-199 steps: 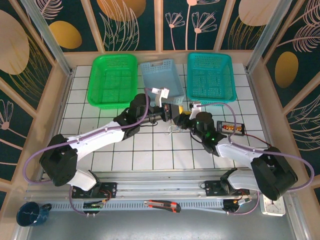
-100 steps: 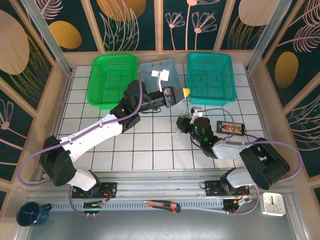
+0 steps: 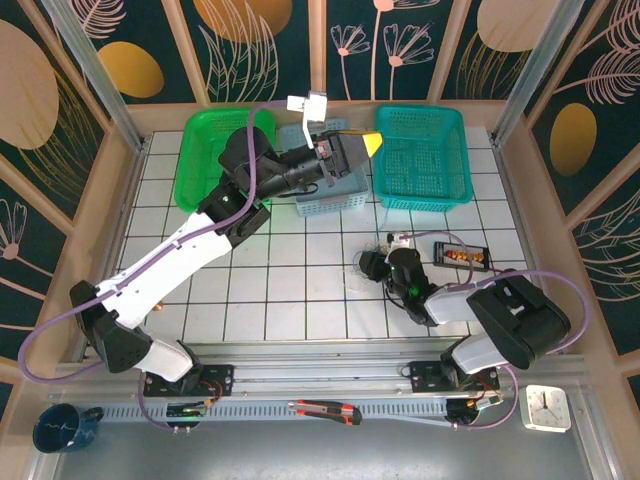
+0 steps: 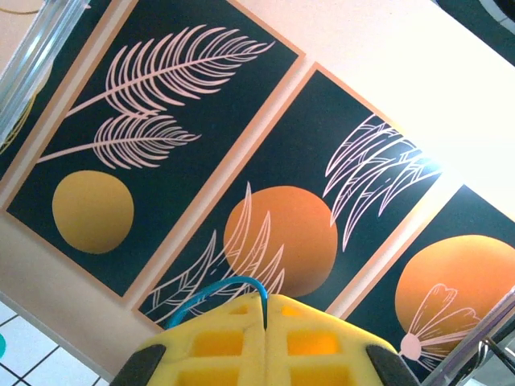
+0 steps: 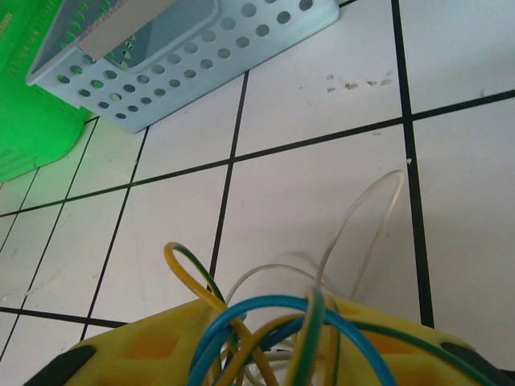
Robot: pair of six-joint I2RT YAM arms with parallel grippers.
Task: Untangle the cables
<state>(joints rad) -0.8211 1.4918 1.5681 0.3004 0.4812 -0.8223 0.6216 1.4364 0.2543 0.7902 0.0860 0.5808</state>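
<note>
One white-tiled table takes up most of the cell. From where I stand, the left arm reaches high and far over it, while the right arm lies folded low near its base. At the far edge sit a green basket, a teal basket and, between them, a smaller light blue basket.

The left gripper hangs above the light blue basket. Its yellow pads are pressed flat together, pinching a thin blue cable that arches out of the seam.

The right gripper is down at the tiles mid-table. The cables, blue, yellow, green and white loops, bunch up between its fingers. I cannot tell whether they are actually clamped.
</note>
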